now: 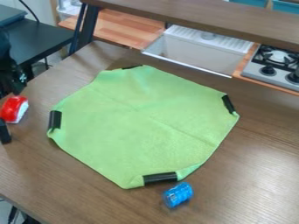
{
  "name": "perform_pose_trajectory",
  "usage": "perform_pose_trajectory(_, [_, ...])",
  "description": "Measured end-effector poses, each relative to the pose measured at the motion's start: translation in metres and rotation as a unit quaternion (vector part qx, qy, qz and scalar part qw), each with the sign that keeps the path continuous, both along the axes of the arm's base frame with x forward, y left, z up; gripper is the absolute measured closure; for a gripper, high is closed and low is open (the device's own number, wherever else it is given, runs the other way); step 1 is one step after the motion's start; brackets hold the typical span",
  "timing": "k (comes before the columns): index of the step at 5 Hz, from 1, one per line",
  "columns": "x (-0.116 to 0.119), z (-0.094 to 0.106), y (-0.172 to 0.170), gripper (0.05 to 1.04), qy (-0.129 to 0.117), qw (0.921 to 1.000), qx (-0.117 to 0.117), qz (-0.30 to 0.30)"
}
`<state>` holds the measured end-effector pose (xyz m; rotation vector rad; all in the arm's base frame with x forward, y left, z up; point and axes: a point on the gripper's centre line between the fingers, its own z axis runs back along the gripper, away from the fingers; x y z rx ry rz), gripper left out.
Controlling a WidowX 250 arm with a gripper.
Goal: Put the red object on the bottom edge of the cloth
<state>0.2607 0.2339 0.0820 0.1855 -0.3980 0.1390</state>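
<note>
Though unclear, perhaps lettering (175, 195) on blue can (178, 194) beside cloth (140, 127)

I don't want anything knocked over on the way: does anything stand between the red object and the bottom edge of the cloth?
Nothing visible stands between the red object and the bottom edge of the green cloth. The blue can lies just beyond that edge, not between them.

We can pass over the green cloth (140, 127), mid-frame — a blue can (177, 195) blocks the tabletop (251, 175) just below its bottom edge, and a brown shelf (204, 18) bars our way along the top.
</note>
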Motion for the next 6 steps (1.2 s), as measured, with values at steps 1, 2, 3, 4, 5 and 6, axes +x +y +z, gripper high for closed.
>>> perform_pose_trajectory(1, [-0.001,-0.010,0.003,0.083,-0.003,1.0000,0.001,0.006])
perform_pose_trajectory(2, [-0.001,-0.017,0.003,0.083,-0.008,0.9999,0.003,0.005])
perform_pose_trajectory(3, [0.000,-0.032,0.001,0.083,-0.014,0.9999,0.005,-0.003])
perform_pose_trajectory(4, [0.003,-0.035,-0.002,0.083,-0.035,0.9994,0.007,-0.001])
perform_pose_trajectory(5, [0.003,-0.038,-0.002,0.083,-0.038,0.9992,0.011,0.005])
perform_pose_trajectory(6, [0.001,-0.053,-0.001,0.134,-0.020,0.9995,0.008,0.025])
